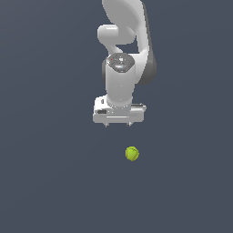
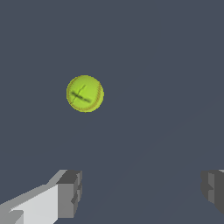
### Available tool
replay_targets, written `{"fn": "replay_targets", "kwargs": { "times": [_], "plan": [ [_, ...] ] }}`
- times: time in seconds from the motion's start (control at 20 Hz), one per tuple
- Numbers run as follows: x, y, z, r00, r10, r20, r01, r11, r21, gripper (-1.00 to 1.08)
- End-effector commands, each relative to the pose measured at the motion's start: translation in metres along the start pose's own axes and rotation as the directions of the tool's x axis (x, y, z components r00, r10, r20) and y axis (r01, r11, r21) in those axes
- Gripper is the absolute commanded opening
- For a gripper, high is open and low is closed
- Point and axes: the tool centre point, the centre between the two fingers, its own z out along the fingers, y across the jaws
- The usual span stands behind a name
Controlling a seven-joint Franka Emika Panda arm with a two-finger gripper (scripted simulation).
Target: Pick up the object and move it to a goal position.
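A small yellow-green ball (image 1: 132, 154) with faint dark seam lines lies on the flat grey surface. In the exterior view my gripper (image 1: 118, 124) hangs above it and slightly toward the exterior view's left, with a clear gap between them. The jaws stand wide apart and hold nothing. In the wrist view the ball (image 2: 85, 93) lies ahead of the gripper (image 2: 142, 192), outside the gap between the two fingertips (image 2: 70, 192), nearer to this one.
The white arm (image 1: 125, 41) rises behind the gripper. The uniform dark grey surface (image 1: 54, 173) fills the rest of both views.
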Motion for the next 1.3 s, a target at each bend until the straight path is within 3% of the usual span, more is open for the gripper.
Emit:
{"fn": "replay_targets", "kwargs": {
  "times": [0.0,0.55,1.25],
  "plan": [
    [0.0,0.0,0.0,1.0,0.0,0.0,0.0,1.0,0.0,1.0],
    [-0.002,-0.024,0.009,0.997,-0.081,0.004,0.081,0.997,-0.015,1.0],
    [0.031,-0.039,0.032,0.999,0.049,0.001,-0.049,0.999,-0.001,1.0]
  ]
}}
